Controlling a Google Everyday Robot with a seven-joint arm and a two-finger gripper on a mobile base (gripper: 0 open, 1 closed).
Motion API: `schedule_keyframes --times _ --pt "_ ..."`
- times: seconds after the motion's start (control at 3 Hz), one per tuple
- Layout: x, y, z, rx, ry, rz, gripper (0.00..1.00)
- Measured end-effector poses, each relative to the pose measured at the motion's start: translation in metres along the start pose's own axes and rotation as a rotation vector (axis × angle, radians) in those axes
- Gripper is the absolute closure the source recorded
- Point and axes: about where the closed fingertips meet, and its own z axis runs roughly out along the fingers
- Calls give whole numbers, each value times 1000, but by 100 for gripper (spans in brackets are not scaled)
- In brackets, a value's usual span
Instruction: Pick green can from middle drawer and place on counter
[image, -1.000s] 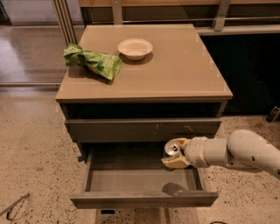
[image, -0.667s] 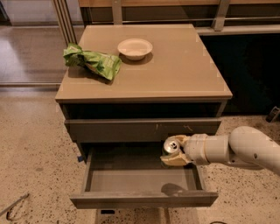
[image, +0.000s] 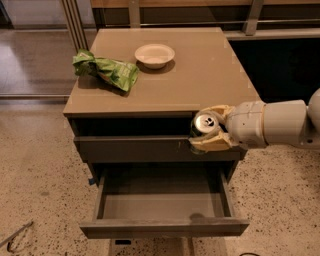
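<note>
I am the gripper (image: 197, 130), and I am holding the green can (image: 206, 123). My two fingers (image: 216, 110) are closed on it, one above it and one below it. They are only as far apart as the can is wide. The can is tipped, so its shiny silver top and little tab face up toward the camera. Its dark green side only just shows at the left.

The can is up in the air. It is not in the middle drawer (image: 165, 206) and it is not on the counter (image: 200, 75). It hangs in front of the cabinet, just under the front edge of the counter, near the right corner. Behind it is the dark gap under the counter, and the shut drawer front (image: 135, 149) with small white scratches.

The middle drawer is lower down. It is pulled out wide toward the camera. I can see its grey floor, with a small dark patch near the front right.

My thick white arm (image: 272, 122) comes in from the right side.

On the counter, a bright green snack bag (image: 107, 72) lies at the left. A small pale bowl (image: 155, 54) sits just beside it, nearer the back. The right part of the counter is bare tan. The cabinet stands on a speckled floor (image: 40, 170).
</note>
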Motion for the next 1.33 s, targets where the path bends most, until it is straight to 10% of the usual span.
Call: schedule_keyframes --times 0.67,1.33 --pt "-5 -17 5 -24 -10 40 100" --pt "-20 -109 27 -102 -23 184 100"
